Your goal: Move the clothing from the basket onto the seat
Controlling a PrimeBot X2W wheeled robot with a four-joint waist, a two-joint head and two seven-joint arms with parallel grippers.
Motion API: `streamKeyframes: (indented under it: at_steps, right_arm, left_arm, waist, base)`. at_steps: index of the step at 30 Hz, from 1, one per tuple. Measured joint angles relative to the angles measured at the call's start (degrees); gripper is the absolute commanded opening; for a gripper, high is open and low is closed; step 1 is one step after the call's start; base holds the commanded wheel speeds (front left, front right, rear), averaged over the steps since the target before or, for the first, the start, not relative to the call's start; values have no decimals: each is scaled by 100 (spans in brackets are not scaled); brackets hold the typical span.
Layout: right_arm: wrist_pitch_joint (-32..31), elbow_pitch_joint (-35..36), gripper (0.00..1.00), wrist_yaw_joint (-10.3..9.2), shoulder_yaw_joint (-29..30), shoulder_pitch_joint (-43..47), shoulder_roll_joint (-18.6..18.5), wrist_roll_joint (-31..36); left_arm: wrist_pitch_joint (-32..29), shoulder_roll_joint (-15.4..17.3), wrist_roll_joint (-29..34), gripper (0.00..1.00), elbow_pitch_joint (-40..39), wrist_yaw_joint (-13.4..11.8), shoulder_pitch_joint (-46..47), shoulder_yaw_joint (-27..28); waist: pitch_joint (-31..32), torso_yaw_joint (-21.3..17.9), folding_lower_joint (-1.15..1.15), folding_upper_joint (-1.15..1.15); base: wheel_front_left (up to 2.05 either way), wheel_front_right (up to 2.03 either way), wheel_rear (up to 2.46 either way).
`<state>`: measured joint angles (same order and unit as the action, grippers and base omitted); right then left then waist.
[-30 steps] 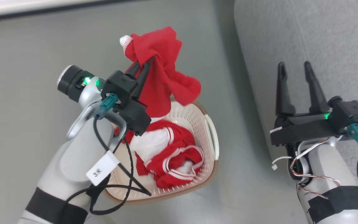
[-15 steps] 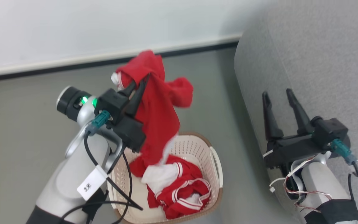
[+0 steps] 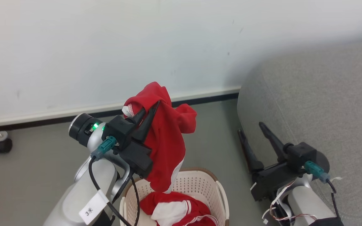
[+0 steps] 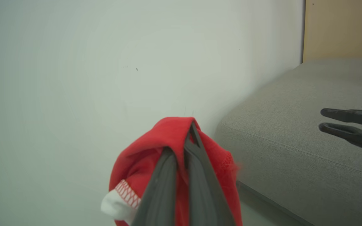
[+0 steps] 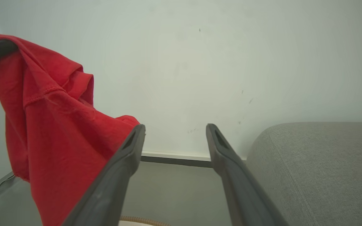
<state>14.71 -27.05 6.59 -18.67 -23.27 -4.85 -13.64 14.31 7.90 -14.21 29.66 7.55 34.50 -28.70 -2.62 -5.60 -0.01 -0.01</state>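
Wall [image 3: 137, 47], pale and plain, stands beyond both tools, with a dark skirting strip at its foot. The grey sofa [image 3: 325, 100] lies just to the right of the right tool [image 3: 250, 127]. That tool's two fingers are spread wide and empty and point up toward the wall, beside the sofa's rounded corner. Grey floor [image 3: 36, 163] runs beneath both tools.

The cream basket [image 3: 196, 183] sits on the floor below the left tool [image 3: 151, 106] and to the left of the right tool, with red-and-white clothing [image 3: 181, 213] heaped inside it. The left tool's fingers are pressed together, pinching a red garment [image 3: 165, 141] near its top fold. The cloth drapes over the fingertips and hangs down on that tool's right side, its lower end reaching the basket's mouth. Whether it touches the heap cannot be told. A patch of white trim shows just left of the fingertips. The garment hangs between the two tools, apart from the sofa. A small black caster [image 3: 2, 145] stands far to the left tool's left.
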Motion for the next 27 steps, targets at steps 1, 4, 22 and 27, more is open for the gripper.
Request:
streamKeyframes:
  at_steps: [1, 4, 22, 27]
  right_arm:
    - [0, -26, 100, 7, -75, 14, 0, 7]
    - [-9, -113, 100, 47, -313, 11, -5, 15]
    - [-75, -546, 100, 52, -2363, -866, -455, -123]
    - [-66, -704, 100, 55, -2887, -1285, -490, -205]
  left_arm:
    - [0, 1, -20, 0, -65, 0, -32, -13]
    - [0, 18, -46, 0, -243, 0, -113, -46]
    - [-172, -19, -298, 0, -1173, 1, -367, -485]
    - [-270, 43, -339, 0, -1311, 1, -458, -492]
  waist:
    - [75, 8, 0, 0]
    - [278, 34, 0, 0]
    - [601, 282, 2, 1]
    - [608, 322, 2, 1]
  base:
    - [0, 0, 0]
    - [0, 0, 0]
    - [0, 0, 0]
    - [0, 0, 0]
